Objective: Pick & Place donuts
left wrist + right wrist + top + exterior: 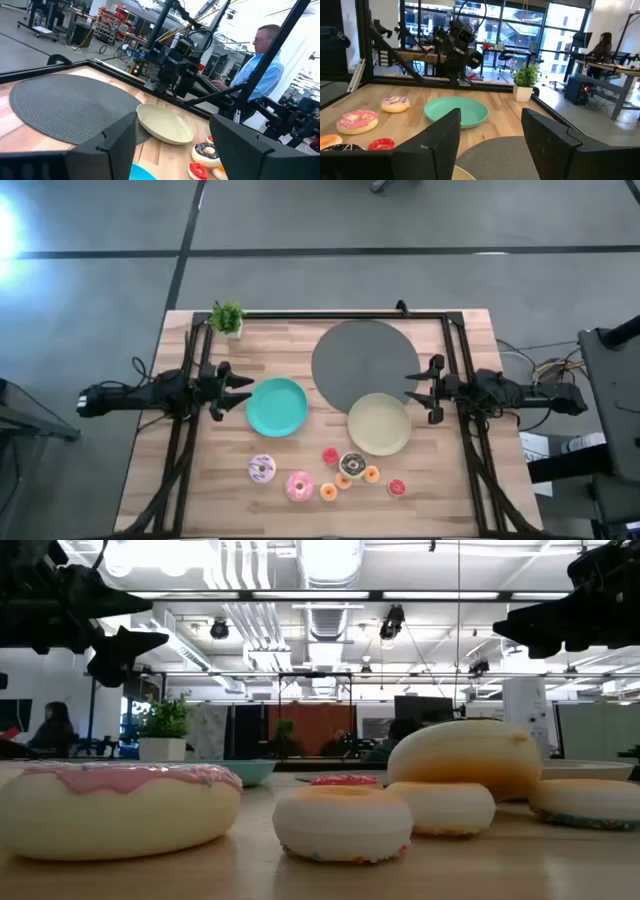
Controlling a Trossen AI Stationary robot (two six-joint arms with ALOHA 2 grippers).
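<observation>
Wooden counter (180, 480) in a bright open workshop, both arms parked at its sides.
Left gripper (240, 388) and right gripper (413, 389) hover with fingers spread, holding nothing. The donuts (300, 485) cluster along the counter's near edge, below a teal plate (277, 407), pale-yellow plate (379, 423) and grey mat (362, 358).

Eight donuts (300, 486), two plates (277, 407)
</observation>
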